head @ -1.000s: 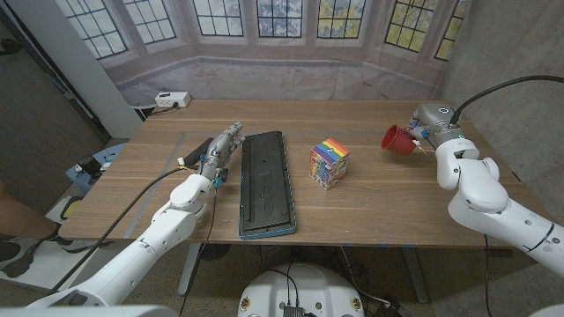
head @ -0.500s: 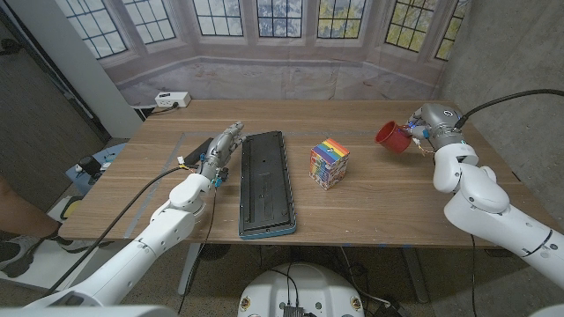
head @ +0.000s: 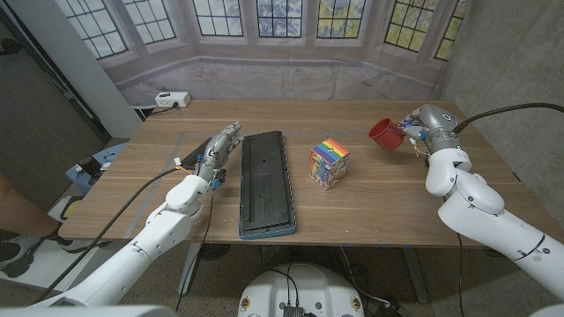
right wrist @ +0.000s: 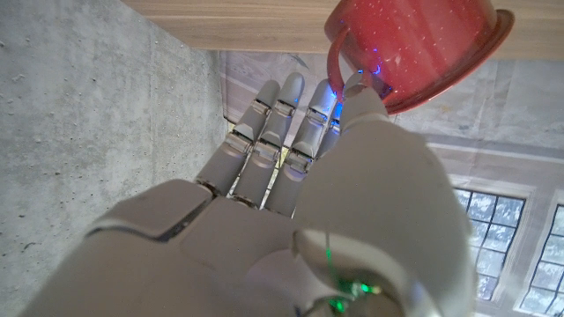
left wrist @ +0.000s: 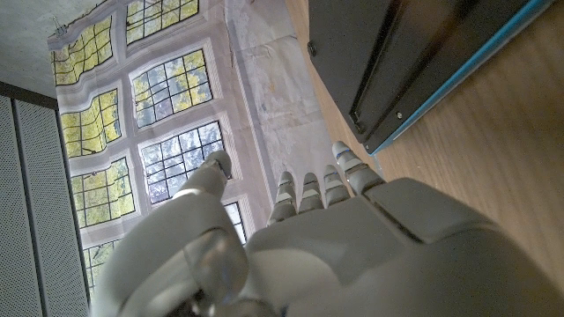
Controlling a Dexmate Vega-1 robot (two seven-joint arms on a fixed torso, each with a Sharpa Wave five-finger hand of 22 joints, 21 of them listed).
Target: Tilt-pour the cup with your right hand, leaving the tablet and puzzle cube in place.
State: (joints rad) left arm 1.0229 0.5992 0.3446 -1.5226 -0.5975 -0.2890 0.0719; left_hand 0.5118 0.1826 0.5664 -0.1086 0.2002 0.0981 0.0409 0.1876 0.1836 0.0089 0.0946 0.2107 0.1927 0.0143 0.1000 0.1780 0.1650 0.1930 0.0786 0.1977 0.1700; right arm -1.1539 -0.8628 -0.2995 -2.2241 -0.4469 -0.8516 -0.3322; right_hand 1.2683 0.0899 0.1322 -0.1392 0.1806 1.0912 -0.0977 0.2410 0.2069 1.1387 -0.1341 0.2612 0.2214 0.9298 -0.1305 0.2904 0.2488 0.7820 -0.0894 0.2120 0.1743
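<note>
The right hand point(head: 421, 124) holds the red cup point(head: 382, 133) by its handle, tipped sideways above the tabletop's point(head: 370, 198) right edge. The left hand point(head: 220, 146) holds nothing, fingers straight.

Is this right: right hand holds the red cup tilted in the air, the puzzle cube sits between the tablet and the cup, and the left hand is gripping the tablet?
One thing is wrong: the left hand grips nothing. The head view shows it beside the tablet with its fingers open. The rest holds: the right hand holds the red cup tilted in the air, and the puzzle cube sits between tablet and cup.
</note>
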